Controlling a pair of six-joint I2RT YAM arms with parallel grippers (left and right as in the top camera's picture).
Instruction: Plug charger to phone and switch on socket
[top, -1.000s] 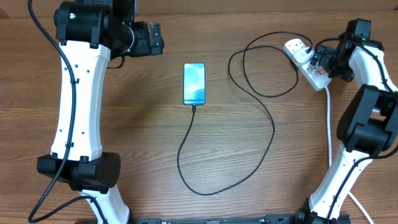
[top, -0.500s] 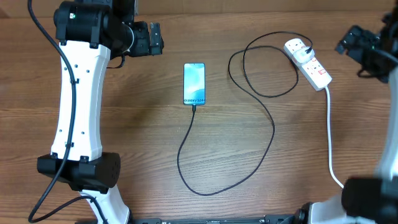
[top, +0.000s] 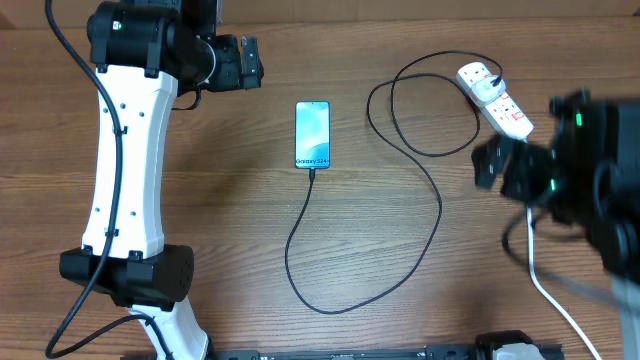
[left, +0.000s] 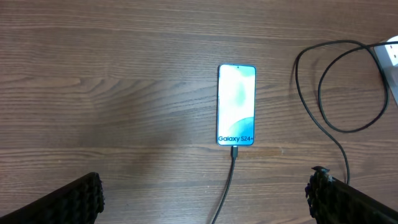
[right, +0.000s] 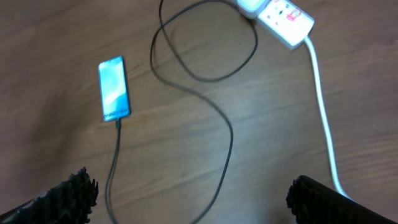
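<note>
Nearest first: your right gripper (right: 191, 186) has its fingers spread wide at the bottom corners of its wrist view, nothing between them, and the left gripper (left: 205, 180) is likewise agape and empty, hanging above the table (top: 250, 250). Past them the charger (top: 440, 215) lies in one loose loop. Its connector tip (left: 234, 149) sits at the bottom edge of the phone (top: 312, 135) and looks seated, the screen lit. Farthest out, the socket (top: 505, 108) lies slantwise near the table's far right corner, the white plug (top: 476, 76) in its far outlet, the thick white cord (right: 323, 112) trailing toward you. The right arm is motion-smeared in the overhead view and apart from the strip. Whether the switch is on cannot be told, since the red markings (right: 290, 15) are too small to read, so judge the switching as the step to confirm. If it needs doing, use the right arm and bring the fingers together for one blunt tip. Press straight down on the switch serving the occupied outlet. A sideways push would likely skid the strip or tug the plug. Approach from the cord side, clear of the black loop.
</note>
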